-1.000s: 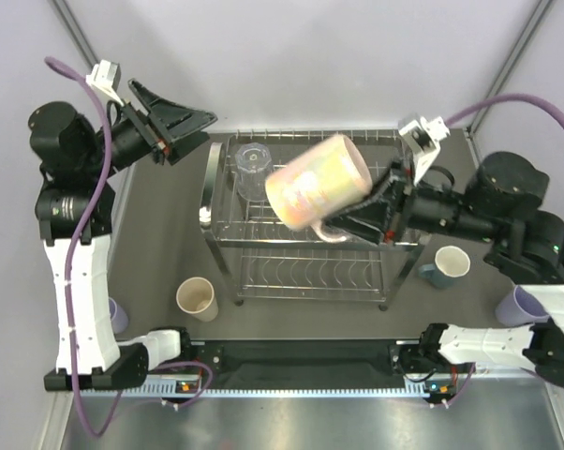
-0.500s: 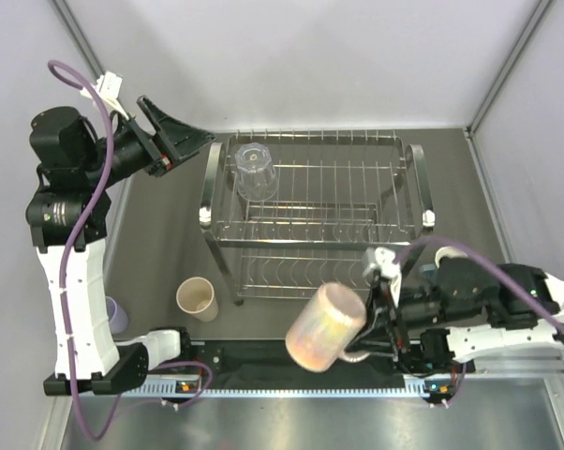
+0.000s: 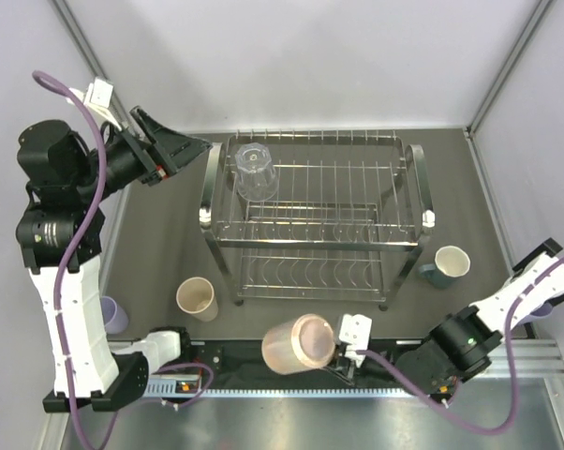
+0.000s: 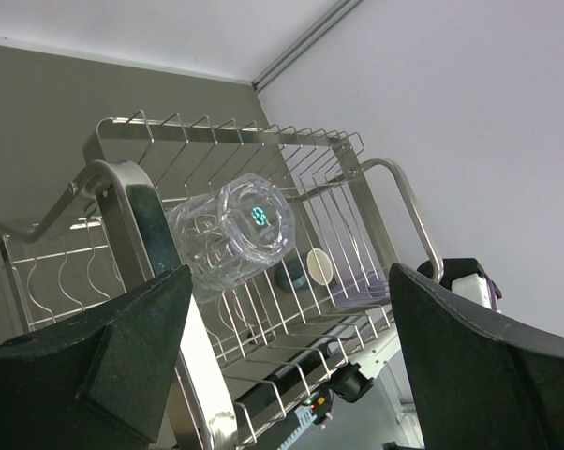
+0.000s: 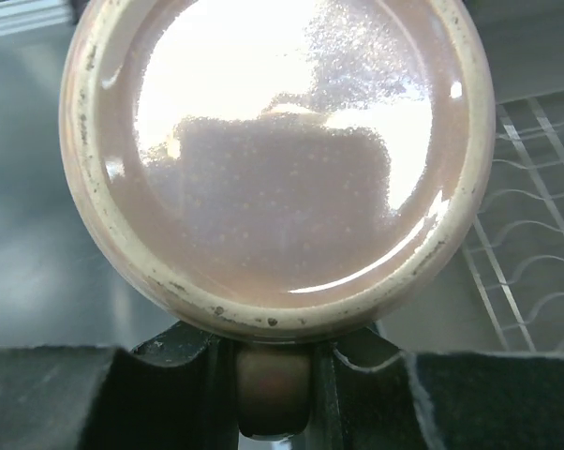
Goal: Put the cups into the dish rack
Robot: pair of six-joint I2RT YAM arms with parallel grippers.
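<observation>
The chrome dish rack [image 3: 415, 192] stands mid-table. A clear glass [image 3: 254, 171] lies on its upper tier at the back left; it also shows in the left wrist view [image 4: 233, 232]. My left gripper [image 3: 176, 150] is open and empty, raised just left of the rack's side frame [image 4: 132, 217]. My right gripper [image 3: 331, 359] is shut on the handle [image 5: 273, 386] of the pink mug [image 3: 298, 342], held well above the near table edge in front of the rack. The mug's base [image 5: 277, 155] fills the right wrist view.
A beige tumbler [image 3: 196, 298] stands front left of the rack. A teal mug [image 3: 448, 263] stands to its right. A lavender tumbler [image 3: 114, 314] sits at the left edge, partly behind the left arm. Rack wires [image 5: 535, 272] lie right of the mug.
My right arm has swung the pink mug from above the rack's upper tier down to a place well above the near table edge in front of the rack. The left gripper has barely moved.
</observation>
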